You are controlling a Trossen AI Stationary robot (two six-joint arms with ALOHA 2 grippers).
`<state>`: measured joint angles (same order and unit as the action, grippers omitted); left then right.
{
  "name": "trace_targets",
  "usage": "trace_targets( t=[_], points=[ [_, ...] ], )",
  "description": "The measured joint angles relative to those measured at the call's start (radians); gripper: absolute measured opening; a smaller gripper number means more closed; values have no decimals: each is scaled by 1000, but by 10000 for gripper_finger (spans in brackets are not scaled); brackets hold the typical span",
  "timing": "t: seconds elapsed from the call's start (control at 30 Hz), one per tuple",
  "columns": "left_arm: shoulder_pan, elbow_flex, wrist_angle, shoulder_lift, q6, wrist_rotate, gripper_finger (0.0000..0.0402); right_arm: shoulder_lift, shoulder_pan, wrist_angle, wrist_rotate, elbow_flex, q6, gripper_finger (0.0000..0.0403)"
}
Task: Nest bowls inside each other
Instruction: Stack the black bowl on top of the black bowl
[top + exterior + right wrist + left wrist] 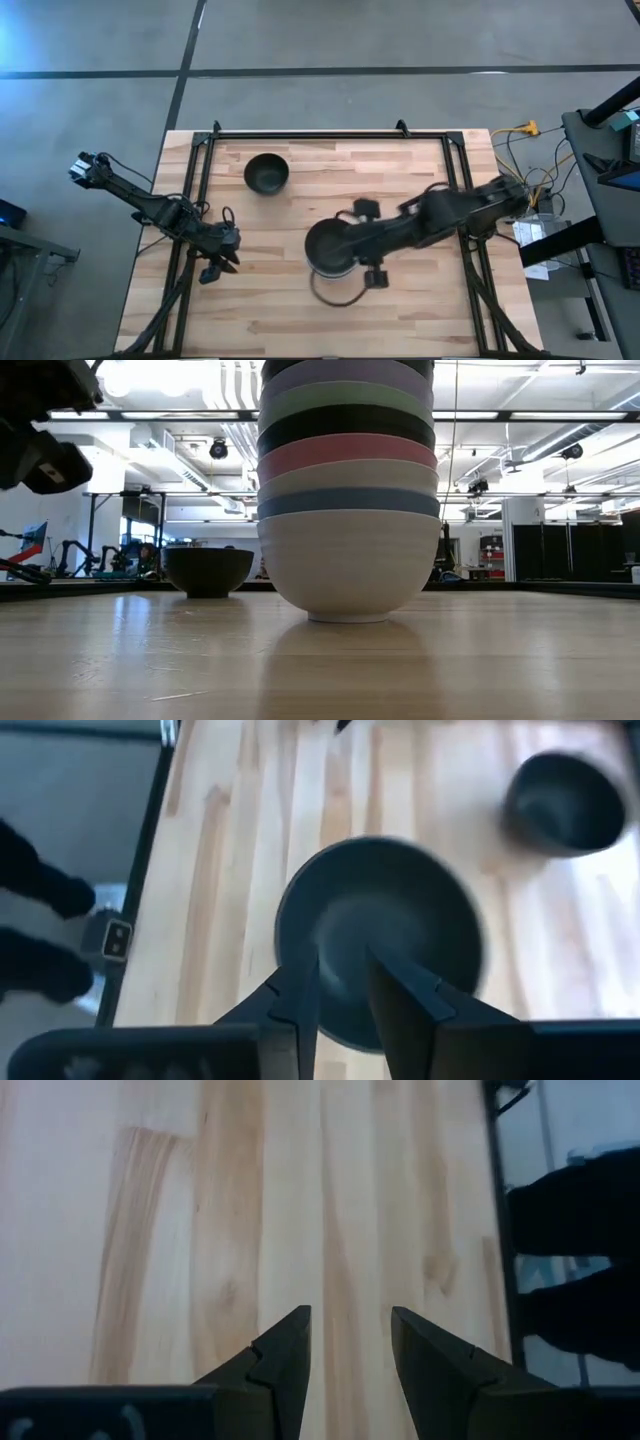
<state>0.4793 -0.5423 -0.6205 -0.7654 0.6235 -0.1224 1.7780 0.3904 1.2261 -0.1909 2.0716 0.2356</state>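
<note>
A stack of nested bowls (347, 490) is standing upright near the middle of the counter (300, 310), mouths facing up, its axis running vertical. In the low view, eight bands are showing from the base upward: a white bowl (348, 565) sitting on the counter, then blue (348, 502), a pale one, pink (346, 456), black, green (345, 402), lavender and another black; the upper end of the stack is running out of that view, so a full count cannot be told there. From above, a black bowl (331, 246) is sitting topmost in the stack. A separate black bowl (266, 173) is standing alone, upright and holding nothing, well apart from the stack toward the far left of the counter. The right end effector (343, 982) is moving above the topmost black bowl, its fingers clear of the rim, with the right arm reaching in from the right edge. The left end effector (350, 1342) is hanging open over bare wood near the left edge of the counter, holding nothing, well apart from both the stack and the lone bowl.
</note>
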Motion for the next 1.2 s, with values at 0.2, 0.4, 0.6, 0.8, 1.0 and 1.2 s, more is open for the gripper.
trace_targets(
  t=[0.2, 0.4, 0.6, 0.8, 1.0, 1.2],
  points=[
    [-2, 0, 213, -10, 14, 26, 125, -146, 13, -1, -107, -73, -2, 69],
    [-72, -33, 465, -27, 203, 113, 125, -331, 22, -80, -160, -308, -3, 61],
    [-236, -97, 441, -50, 232, 110, 125, -525, 22, -352, -170, -648, -2, 61],
    [-416, -239, 124, -153, 261, 98, 125, -672, 22, -780, -179, -942, -1, 61],
    [-553, -426, -169, -341, 163, 115, 125, -768, 21, -1147, -190, -1140, -11, 61],
    [-667, -579, -250, -563, -44, 115, 125, -799, 22, -1327, -204, -1252, 1, 61]
  ],
)
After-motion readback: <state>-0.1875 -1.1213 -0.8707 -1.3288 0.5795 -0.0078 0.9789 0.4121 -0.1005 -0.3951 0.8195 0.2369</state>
